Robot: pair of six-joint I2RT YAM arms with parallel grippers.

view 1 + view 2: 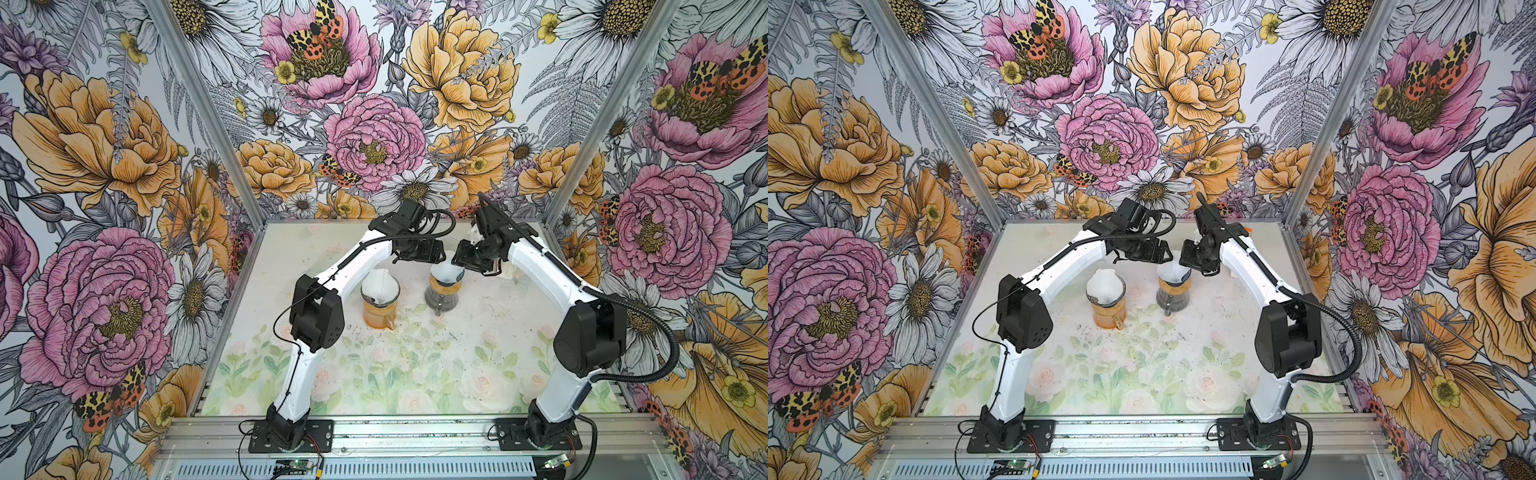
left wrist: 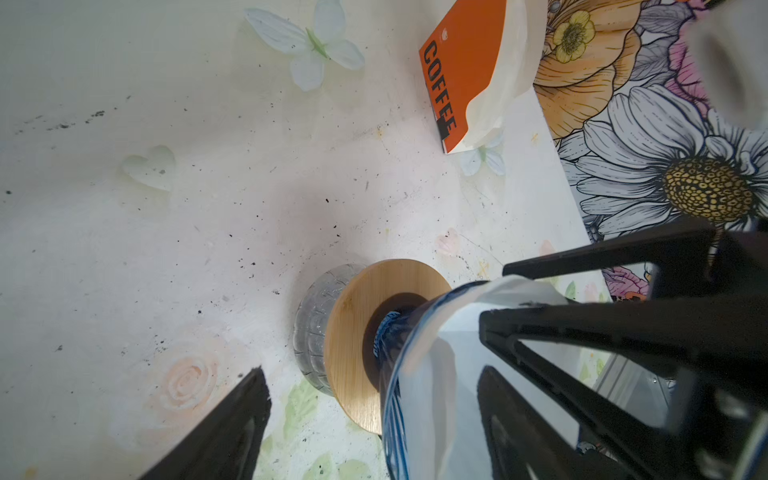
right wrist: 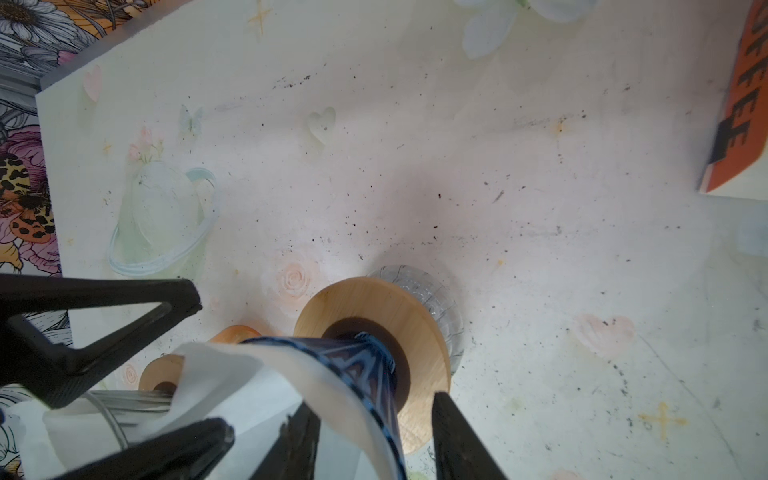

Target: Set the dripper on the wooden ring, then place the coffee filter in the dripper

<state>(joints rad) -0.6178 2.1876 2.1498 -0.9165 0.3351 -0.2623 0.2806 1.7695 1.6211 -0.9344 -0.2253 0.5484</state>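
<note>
Our left end effector [image 1: 435,256] stands open by the dripper [image 3: 353,365], filter [image 2: 457,374] inside. The right end effector is part open. The orange pack [image 2: 461,70] reads "COFFEE".

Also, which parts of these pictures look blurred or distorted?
In both top views the posts lean outward, a wide-angle look; in the left wrist view the filter is soft and a white blob is fully out of focus; in the right wrist view the box blurs at the edge.
</note>
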